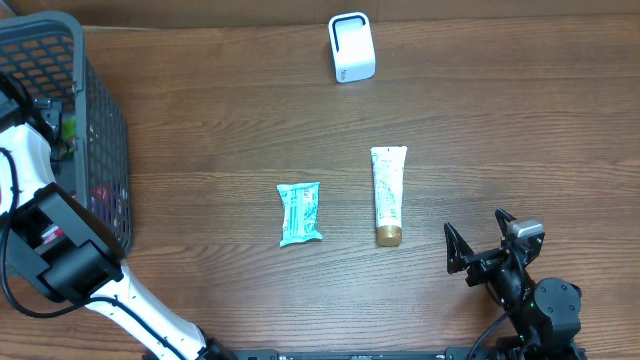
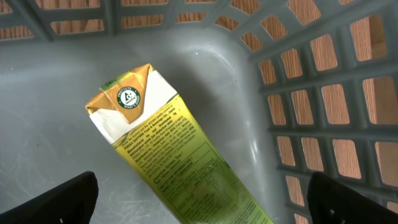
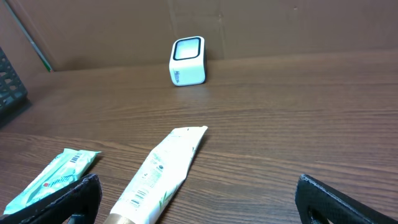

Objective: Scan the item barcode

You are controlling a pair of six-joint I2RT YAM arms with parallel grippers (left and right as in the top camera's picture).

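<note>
Left gripper inside basket, fingers spread wide; carton lies just ahead, between them, long axis slanting across the gap. Right gripper also spread, well apart from it

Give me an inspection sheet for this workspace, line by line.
Surface: wooden table, brown grain.
Job's things: white scanner upright at the far edge; tube and teal packet lying flat, side by side, apart; carton lying in the grey basket.
Clutter: nothing seen.
Grippers: left gripper open over the carton inside the basket; right gripper open at the near edge, holding nothing.
Cables: black cable beside the left arm.
Surroundings: brown wall behind the table.
</note>
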